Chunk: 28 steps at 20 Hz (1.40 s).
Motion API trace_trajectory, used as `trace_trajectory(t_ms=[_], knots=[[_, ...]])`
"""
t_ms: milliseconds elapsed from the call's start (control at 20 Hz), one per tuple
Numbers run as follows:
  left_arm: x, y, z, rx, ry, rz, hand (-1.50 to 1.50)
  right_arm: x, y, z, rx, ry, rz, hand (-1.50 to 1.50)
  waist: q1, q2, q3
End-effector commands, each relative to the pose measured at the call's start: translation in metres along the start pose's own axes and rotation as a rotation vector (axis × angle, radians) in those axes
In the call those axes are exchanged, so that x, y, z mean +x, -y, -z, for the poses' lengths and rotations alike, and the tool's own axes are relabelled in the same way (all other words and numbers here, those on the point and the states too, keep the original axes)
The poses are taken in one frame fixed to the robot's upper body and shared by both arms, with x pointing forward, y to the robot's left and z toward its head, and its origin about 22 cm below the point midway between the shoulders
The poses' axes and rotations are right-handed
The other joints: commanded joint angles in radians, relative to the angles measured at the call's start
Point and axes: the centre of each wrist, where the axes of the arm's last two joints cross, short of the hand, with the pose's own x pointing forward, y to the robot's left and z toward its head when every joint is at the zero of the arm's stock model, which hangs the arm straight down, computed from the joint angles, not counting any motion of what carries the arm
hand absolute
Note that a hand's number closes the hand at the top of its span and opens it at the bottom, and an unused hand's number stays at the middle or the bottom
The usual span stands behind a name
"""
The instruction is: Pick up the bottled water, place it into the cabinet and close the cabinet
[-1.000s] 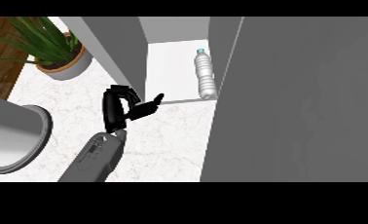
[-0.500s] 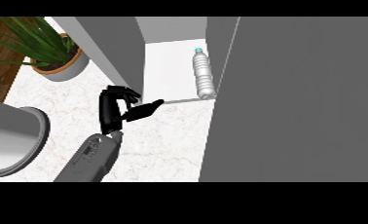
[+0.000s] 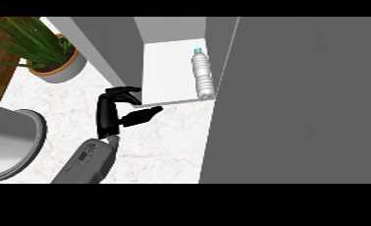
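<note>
White marbled table (image 3: 167, 146), viewed steeply from above; entries follow.

Item: cabinet (image 3: 174, 68), at twelve o'clock, white floor panel exposed, grey side walls. Its door (image 3: 290, 102), a broad grey slab, fills the three o'clock side and stands open.

Item: bottled water (image 3: 203, 74), blue cap toward twelve o'clock, lying or standing along the cabinet floor's right edge, just beside the door. We judge placement done.

Item: left hand (image 3: 116, 114), at eight o'clock of the bottle, just outside the cabinet's front lip. Fingers loosely curled, thumb pointing toward the opening, nothing held. Well apart from the bottle.

Item: right hand, not seen.

Item: potted plant (image 3: 51, 58) at ten o'clock; grey round vessel (image 3: 18, 141) at eight o'clock.

Step in hand, as we judge it: closing the cabinet. We would move the left hand away from the lip first, so that the door's swing meets no fingers, then push on the door's outer face near its free edge, keeping the bottle undisturbed inside.
</note>
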Motion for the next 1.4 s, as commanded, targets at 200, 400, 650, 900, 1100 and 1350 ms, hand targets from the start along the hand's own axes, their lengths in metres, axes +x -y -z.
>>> trace_trajectory(t_ms=[200, 400, 650, 900, 1100, 1350], knots=[[0.099, 0.06, 0.037, -0.284, 0.171, -0.348, -1.5, 0.004, -0.001, 0.0, 0.026, 0.007, -0.008, -1.5, -0.036, 0.002, -0.012], [0.108, 0.065, 0.029, -0.314, 0.165, -0.454, -1.5, -0.001, 0.002, 0.0, 0.019, -0.008, -0.015, -1.5, -0.013, 0.0, -0.01], [0.103, 0.058, 0.028, -0.369, 0.156, -0.511, -1.5, -0.001, 0.003, 0.0, -0.005, -0.007, -0.034, -1.5, 0.02, -0.004, -0.011], [0.113, 0.076, 0.01, -0.445, 0.146, -0.582, 1.5, 0.009, 0.004, -0.001, -0.034, -0.012, -0.062, -1.5, 0.082, -0.008, -0.01], [0.094, 0.045, 0.015, -0.463, 0.123, -0.607, 1.5, 0.014, 0.0, -0.015, 0.028, -0.014, -0.134, -1.5, 0.098, -0.01, -0.009], [0.072, 0.018, -0.013, -0.472, 0.101, -0.57, 1.5, 0.027, -0.003, -0.016, 0.164, -0.112, -0.18, 1.5, 0.109, -0.012, -0.01]])
